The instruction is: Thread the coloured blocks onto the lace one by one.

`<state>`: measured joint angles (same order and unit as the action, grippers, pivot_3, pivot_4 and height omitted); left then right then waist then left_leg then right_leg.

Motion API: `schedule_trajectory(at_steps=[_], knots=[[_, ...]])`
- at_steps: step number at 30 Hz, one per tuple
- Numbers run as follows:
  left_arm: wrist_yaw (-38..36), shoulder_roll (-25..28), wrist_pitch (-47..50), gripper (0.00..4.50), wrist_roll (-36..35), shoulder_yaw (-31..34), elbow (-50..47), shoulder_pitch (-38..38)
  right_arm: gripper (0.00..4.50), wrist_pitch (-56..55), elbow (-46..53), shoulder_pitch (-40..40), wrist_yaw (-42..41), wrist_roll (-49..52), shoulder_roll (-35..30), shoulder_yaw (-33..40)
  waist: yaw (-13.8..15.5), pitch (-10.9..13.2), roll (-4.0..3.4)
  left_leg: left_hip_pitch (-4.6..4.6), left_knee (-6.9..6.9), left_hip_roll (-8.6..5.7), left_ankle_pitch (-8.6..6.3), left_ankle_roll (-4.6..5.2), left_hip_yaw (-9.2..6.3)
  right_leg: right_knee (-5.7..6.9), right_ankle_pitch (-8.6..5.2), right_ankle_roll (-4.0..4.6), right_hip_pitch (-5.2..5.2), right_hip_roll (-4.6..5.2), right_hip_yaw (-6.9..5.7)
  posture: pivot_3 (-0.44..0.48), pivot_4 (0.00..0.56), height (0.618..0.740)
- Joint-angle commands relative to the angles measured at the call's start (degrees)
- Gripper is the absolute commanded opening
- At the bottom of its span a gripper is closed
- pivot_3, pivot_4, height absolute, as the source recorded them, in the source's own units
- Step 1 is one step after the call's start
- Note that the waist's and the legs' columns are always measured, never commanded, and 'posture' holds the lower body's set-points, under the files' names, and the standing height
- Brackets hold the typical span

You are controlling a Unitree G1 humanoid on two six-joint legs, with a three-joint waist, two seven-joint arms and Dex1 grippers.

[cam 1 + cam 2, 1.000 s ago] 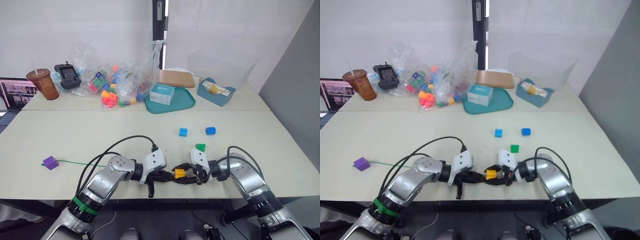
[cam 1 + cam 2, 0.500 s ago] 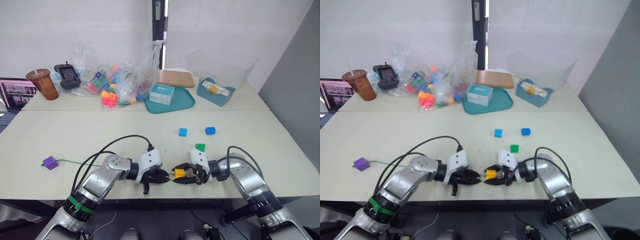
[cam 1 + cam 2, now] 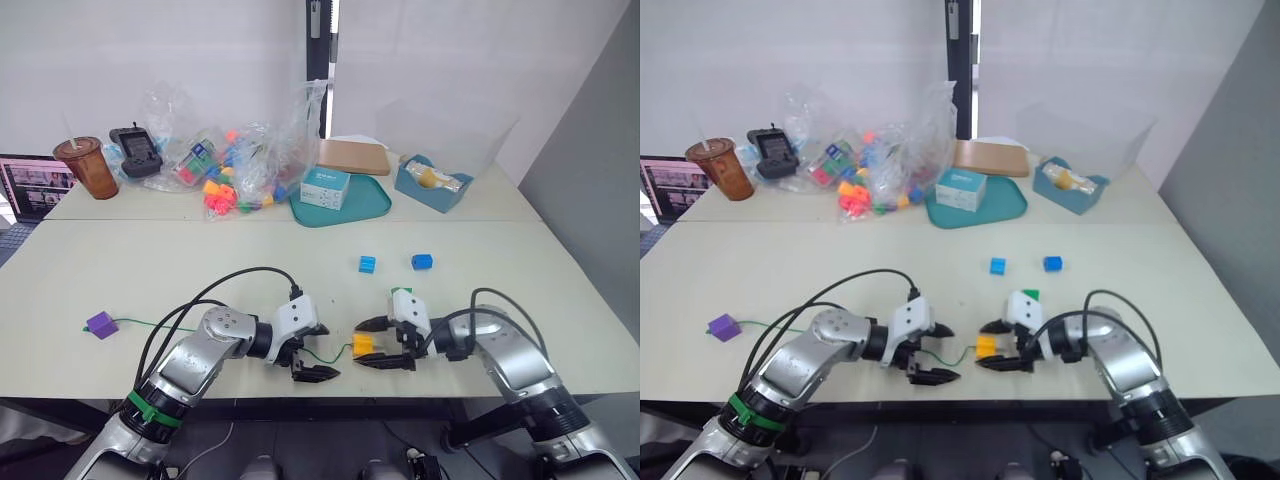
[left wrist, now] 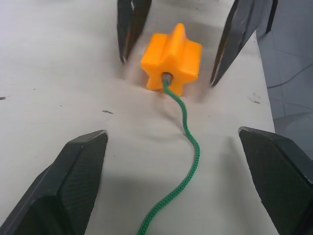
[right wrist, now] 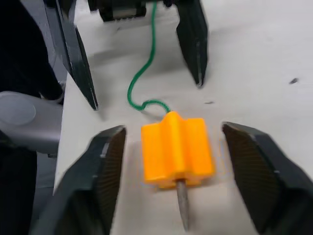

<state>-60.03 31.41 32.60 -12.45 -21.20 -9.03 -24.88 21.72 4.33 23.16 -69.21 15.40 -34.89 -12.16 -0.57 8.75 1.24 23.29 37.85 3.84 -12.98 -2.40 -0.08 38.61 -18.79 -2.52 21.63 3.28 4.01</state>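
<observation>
An orange-yellow star-shaped block (image 3: 362, 345) lies on the table near the front edge. The green lace (image 4: 188, 132) runs into its hole, and the grey tip (image 5: 182, 208) sticks out the other side. My right gripper (image 3: 366, 344) is open, its fingers standing either side of the block without touching it. My left gripper (image 3: 322, 352) is open too, facing the block a short way to its left, with the lace lying loose between the fingers. The lace trails left to a purple block (image 3: 100, 324). Green (image 3: 402, 294), light blue (image 3: 367, 264) and dark blue (image 3: 421, 262) blocks lie behind the right gripper.
At the back stand a heap of toy pieces in clear bags (image 3: 235, 165), a teal tray (image 3: 340, 205) with a small box, a blue bin (image 3: 430, 182), a brown cup (image 3: 88, 168) and a laptop (image 3: 30, 185). The table's front edge is just below both grippers.
Both grippers have opened. The right one let go of the orange block, which now rests on the table with the lace through it. The left one released the lace and drew back leftward.
</observation>
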Motion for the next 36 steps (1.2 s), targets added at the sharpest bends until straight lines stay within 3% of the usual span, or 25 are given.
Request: schedule_trajectory(at_steps=[1, 10, 18, 24, 27, 29, 35, 36], knots=[[0.1, -1.1, -0.7, 4.5, 0.1, -0.3, -0.2, -1.6, 4.48, 2.5, 5.8, -0.4, 1.5, 3.0, -1.1, 2.8, 0.0, 0.0, 0.01, 0.02, 0.0, 0.0, 0.0, 0.0, 0.0, -0.01, 0.0, 0.0, 0.01, 0.0, 0.0, 0.0, 0.15, 0.74], [0.2, -6.5, -4.0, 4.5, 2.8, -3.8, 4.4, -6.1, 4.48, 1.3, 7.3, -5.3, -0.7, 3.2, -9.7, 6.4, 1.2, 0.0, 0.04, 0.15, 0.01, -0.09, -0.01, 0.02, 0.02, -0.23, 0.03, -0.06, 0.01, 0.06, 0.0, 0.0, 0.15, 0.74], [-1.2, -9.2, -7.7, 4.5, 4.8, -6.3, 9.7, -7.8, 4.48, -2.6, 4.9, -5.4, -0.4, 0.6, -10.0, 4.3, 0.8, 0.0, 0.04, 0.13, 0.0, -0.05, -0.01, 0.02, 0.02, -0.23, 0.03, -0.06, 0.01, 0.02, 0.0, 0.0, 0.15, 0.74], [-1.1, -11.2, -8.4, 2.71, 5.4, -6.6, 12.1, -8.3, 4.5, -4.8, 2.0, -4.4, -0.2, -2.1, -9.6, 2.5, 1.2, 0.0, 0.04, 0.13, 0.01, -0.07, -0.01, 0.02, 0.02, -0.27, 0.03, -0.06, -0.02, 0.04, 0.0, 0.0, 0.15, 0.74], [-1.1, -11.7, -8.8, 1.57, 5.9, -6.7, 12.9, -8.6, 4.5, -5.4, 1.1, -3.8, -0.4, -2.6, -9.5, 1.9, 1.2, 0.0, 0.04, 0.13, 0.01, -0.07, -0.01, 0.02, 0.02, -0.27, 0.03, -0.06, -0.01, 0.04, 0.0, 0.0, 0.15, 0.74], [-1.3, -11.5, -9.3, 1.37, 6.4, -6.9, 13.2, -8.6, 4.5, -5.9, 0.6, -3.3, -0.5, -3.1, -9.1, 1.5, 1.2, 0.0, 0.04, 0.13, 0.01, -0.06, -0.01, 0.02, 0.02, -0.27, 0.03, -0.06, -0.02, 0.04, 0.0, 0.0, 0.15, 0.74], [-2.4, -10.4, -9.0, 1.37, 6.2, -6.7, 12.3, -8.1, 4.5, -8.1, -1.1, -2.3, -0.6, -5.4, -8.3, -0.3, 1.2, 0.0, 0.04, 0.1, 0.01, -0.05, -0.01, 0.02, 0.02, -0.27, 0.03, -0.06, -0.04, 0.03, 0.0, 0.0, 0.15, 0.74], [-2.4, -10.4, -8.9, 1.37, 6.2, -6.7, 12.3, -8.2, 4.24, -8.6, -1.5, -2.2, -0.7, -5.7, -8.3, -0.6, 1.2, 0.0, 0.03, 0.1, 0.01, -0.06, -0.01, 0.02, 0.02, -0.27, 0.03, -0.06, -0.04, 0.03, 0.0, 0.0, 0.15, 0.74]])
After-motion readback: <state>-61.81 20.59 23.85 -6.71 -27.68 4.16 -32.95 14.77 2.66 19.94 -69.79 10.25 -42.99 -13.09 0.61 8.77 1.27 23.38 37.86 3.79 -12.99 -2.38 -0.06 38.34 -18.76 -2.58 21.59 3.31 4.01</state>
